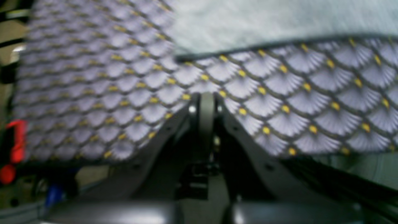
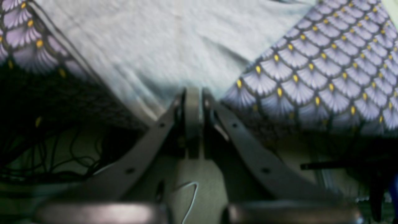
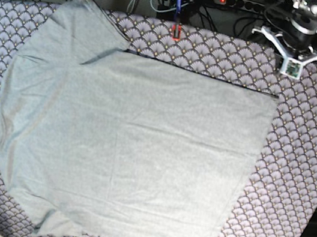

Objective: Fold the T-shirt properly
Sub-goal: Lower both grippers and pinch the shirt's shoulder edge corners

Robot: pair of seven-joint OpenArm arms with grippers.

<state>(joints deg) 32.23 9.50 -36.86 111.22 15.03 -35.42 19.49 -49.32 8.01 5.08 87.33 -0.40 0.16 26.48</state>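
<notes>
The T-shirt (image 3: pixel 135 151) is spread flat; both closed grippers are moving beyond its twelve o'clock edge, right gripper (image 2: pixel 192 93) nearest.

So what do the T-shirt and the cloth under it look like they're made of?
T-shirt: apparently a soft knit, matte heather-grey; it lies limp with shallow creases and a darker edge seam. Tablecloth: probably printed woven fabric or coated cloth, purple-white fan scales with yellow dots; the blur leaves its finish open.
</notes>
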